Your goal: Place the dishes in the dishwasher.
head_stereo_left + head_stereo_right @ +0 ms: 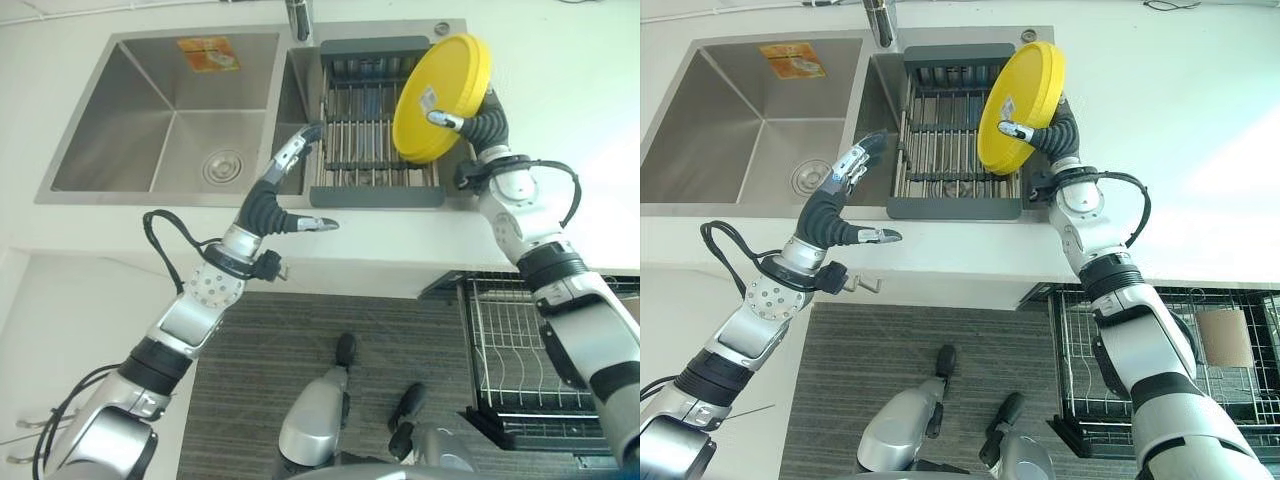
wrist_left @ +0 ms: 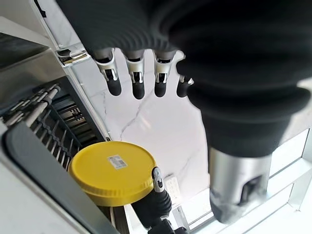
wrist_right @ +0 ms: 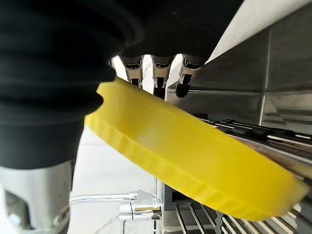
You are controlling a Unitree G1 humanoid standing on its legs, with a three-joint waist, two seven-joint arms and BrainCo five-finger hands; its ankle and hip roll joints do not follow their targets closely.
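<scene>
A yellow round plate (image 1: 441,97) is tilted on edge above the right end of the drying rack (image 1: 376,128) in the sink; the same plate (image 3: 195,165) shows close up in the right wrist view. My right hand (image 1: 478,126) is open around it, thumb across its underside and fingers behind the rim. My left hand (image 1: 281,190) hovers open at the sink's front edge, left of the rack, holding nothing. The left wrist view shows the plate (image 2: 113,171) past my straight fingers (image 2: 137,83).
A double steel sink (image 1: 160,110) is set in the white counter (image 1: 560,90), with a tap (image 1: 298,18) at the back. The open dishwasher's wire basket (image 1: 515,350) stands pulled out below the counter at lower right. Dark ribbed floor mat (image 1: 260,350) lies below.
</scene>
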